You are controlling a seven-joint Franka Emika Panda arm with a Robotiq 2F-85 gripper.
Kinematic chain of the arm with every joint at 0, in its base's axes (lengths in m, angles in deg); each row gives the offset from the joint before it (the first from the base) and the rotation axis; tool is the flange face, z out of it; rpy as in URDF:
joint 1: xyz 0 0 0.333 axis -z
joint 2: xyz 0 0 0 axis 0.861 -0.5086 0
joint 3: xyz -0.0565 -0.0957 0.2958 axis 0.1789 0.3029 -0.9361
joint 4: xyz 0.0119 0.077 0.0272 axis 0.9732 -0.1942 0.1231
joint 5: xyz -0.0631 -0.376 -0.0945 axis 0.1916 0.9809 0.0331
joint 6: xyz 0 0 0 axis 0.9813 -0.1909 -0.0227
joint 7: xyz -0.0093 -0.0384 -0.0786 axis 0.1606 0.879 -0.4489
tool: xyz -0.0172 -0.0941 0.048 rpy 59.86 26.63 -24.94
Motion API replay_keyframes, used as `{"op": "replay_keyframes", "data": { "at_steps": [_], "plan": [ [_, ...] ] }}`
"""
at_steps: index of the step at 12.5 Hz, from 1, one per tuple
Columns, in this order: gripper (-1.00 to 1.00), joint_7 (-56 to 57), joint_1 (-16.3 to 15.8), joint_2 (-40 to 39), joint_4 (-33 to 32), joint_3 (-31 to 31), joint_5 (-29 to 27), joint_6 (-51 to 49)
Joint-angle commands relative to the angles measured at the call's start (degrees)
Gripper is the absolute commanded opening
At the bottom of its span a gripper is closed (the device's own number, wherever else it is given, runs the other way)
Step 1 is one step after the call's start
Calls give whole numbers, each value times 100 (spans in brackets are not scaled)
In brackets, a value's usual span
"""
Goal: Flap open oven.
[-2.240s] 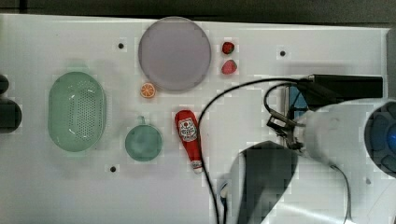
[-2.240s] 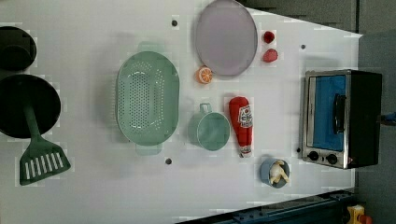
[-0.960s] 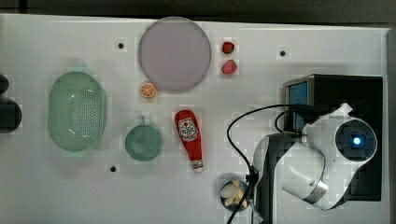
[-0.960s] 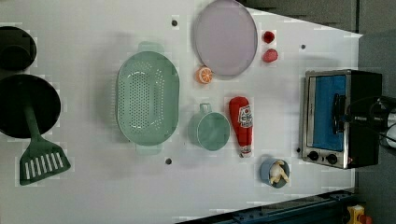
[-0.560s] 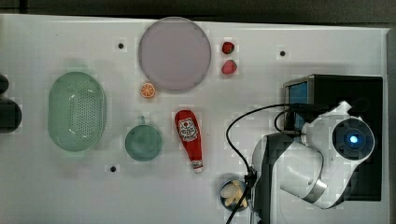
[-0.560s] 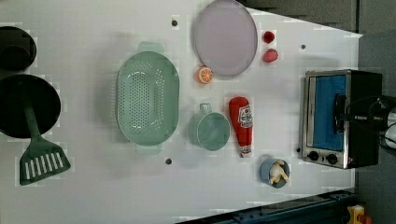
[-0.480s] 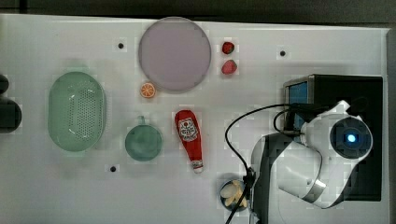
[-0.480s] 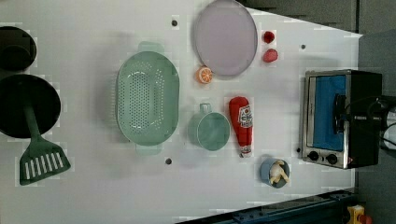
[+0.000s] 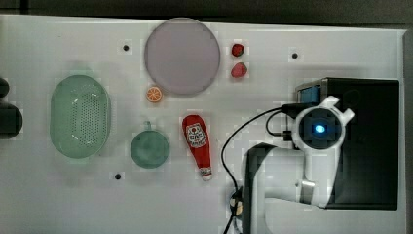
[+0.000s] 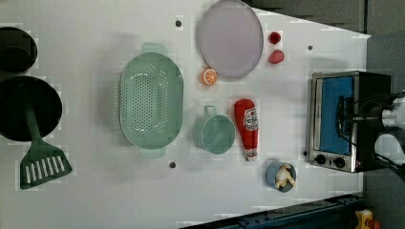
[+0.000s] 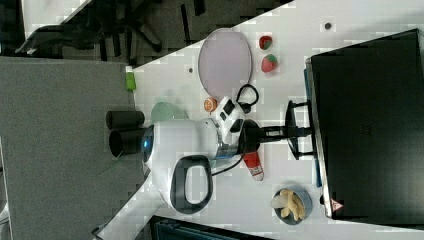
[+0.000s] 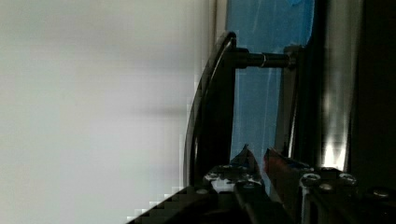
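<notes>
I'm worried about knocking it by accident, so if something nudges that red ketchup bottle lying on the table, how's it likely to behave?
The ketchup bottle lies on its side on the white table, so it probably cannot tip further. Its rounded body suggests it may roll sideways, perhaps toward the green cup beside it. It looks plastic, so likely light and not fragile.

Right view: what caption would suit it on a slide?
White robot arm's gripper reaches the bar handle of the black oven, door not yet flapped open.

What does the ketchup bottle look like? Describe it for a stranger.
In the top view, go left from the black oven to the green mug. The ketchup bottle lies flat beside the mug: the only red bottle, white-labelled, far longer than the strawberries.
</notes>
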Motion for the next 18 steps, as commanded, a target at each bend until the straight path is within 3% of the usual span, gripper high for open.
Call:
{"op": "replay_keyframes", "data": {
  "at_steps": [1, 11, 15, 18],
  "plan": [
    [-65, -1117, -361, -147, -120, -336, 486, -163],
    [-65, -4973, -1194, -1691, 188, -960, 2718, -752],
    [-65, -5629, -1473, -2382, 490, -973, 2829, -758],
    [-65, -5629, -1548, -2210, 695, -981, 2800, -807]
  ]
}}
